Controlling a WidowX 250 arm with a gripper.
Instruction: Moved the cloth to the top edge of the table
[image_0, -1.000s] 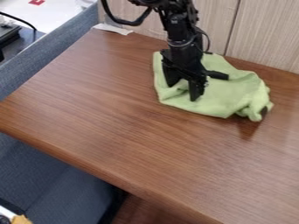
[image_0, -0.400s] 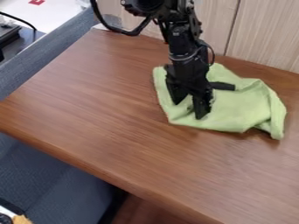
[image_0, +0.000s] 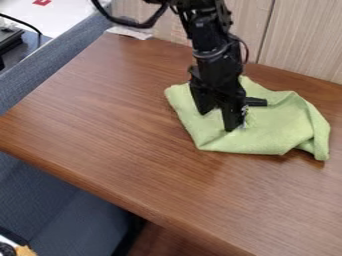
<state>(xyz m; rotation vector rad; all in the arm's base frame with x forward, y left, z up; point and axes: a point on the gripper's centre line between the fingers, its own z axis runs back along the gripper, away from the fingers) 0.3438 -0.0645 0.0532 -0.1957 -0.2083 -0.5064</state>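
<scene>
The cloth is pale lime green, soft and matte, spread in an uneven, many-sided shape with shallow wrinkles over most of its surface. Its lower border runs fairly straight, then breaks into a loose fold at the lower right, where a drooping corner flap makes a small dark hollow against the wood. Under it the table is reddish brown, with fine streaky grain, a slight sheen and a softly rounded front edge. Behind stands pale wood-look panelling with vertical grain, split by one thin dark seam. Blue-grey woven upholstery flanks the table, and a thin, crumpled white scrap lies at its upper left corner. The cloth is on the upper right part of the table, near the panelled side, directly beneath the black gripper and reaching out past it on both sides, much farther to the right of the view. The gripper points down over the cloth's left half, its two fingers moderately apart with green fabric showing between them. The fingertips are at the cloth's surface; whether they press into it cannot be told.
</scene>
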